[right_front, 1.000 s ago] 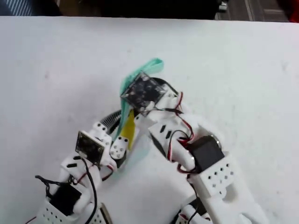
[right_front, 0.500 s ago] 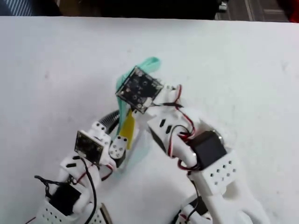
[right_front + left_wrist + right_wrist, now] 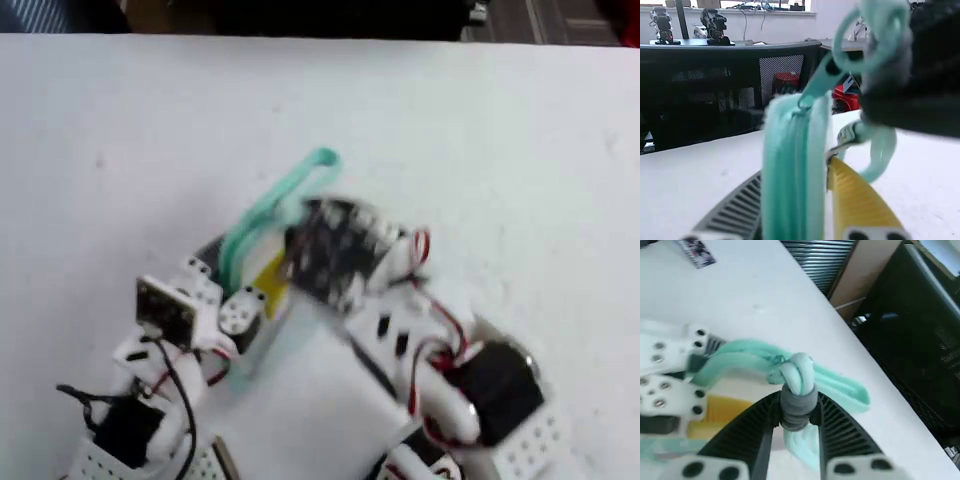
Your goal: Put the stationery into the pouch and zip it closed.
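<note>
Two hands grip the mint pouch (image 3: 262, 215) on the tabletop (image 3: 500, 130): left hand (image 3: 799, 220) clamped across its near end; right hand (image 3: 796, 409), pinching the zip pull (image 3: 797, 377), has drawn back from its far loop (image 3: 322, 158).

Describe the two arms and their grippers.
The left arm and right arm are white perforated plastic with black motors, red and black cables. Left gripper: one yellow, one grey ribbed finger; right gripper: black ribbed fingers.
</note>
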You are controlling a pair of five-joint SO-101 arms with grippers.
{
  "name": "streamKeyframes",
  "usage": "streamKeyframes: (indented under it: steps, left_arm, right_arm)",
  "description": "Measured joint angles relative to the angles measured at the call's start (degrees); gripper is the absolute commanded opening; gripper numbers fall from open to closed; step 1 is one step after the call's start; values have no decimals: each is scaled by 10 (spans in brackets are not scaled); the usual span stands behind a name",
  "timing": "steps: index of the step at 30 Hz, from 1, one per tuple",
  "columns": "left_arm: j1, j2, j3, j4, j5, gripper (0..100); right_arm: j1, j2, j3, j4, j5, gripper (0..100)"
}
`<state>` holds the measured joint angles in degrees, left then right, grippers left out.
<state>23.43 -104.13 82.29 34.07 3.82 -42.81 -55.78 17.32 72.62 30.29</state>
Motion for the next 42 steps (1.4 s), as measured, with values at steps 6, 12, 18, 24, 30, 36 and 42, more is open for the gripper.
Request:
streamKeyframes:
  steps: [6, 12, 18, 24, 30, 36, 42]
  left_arm:
    - [0, 1, -31, 44, 2, 20]
    - [26, 1, -39, 52, -1, 21]
    - [43, 2, 97, -185, -98, 20]
    - [21, 5, 147, -345, -146, 21]
    - [30, 6, 149, -270, -147, 28]
    - [69, -6, 118, -164, -149, 161]
    - [69, -7, 33, 18, -149, 162]
  right_arm:
    - [-18, -11, 0, 43, 29, 17]
    - [33, 9, 0, -22, 27, 17]
    - [51, 74, -1, -61, -7, 17]
    - [46, 57, 30, -64, -15, 17]
    - [46, -15, 122, -64, -14, 17]
    - [55, -40, 148, -64, -14, 17]
    - [55, -40, 149, -63, -16, 17]
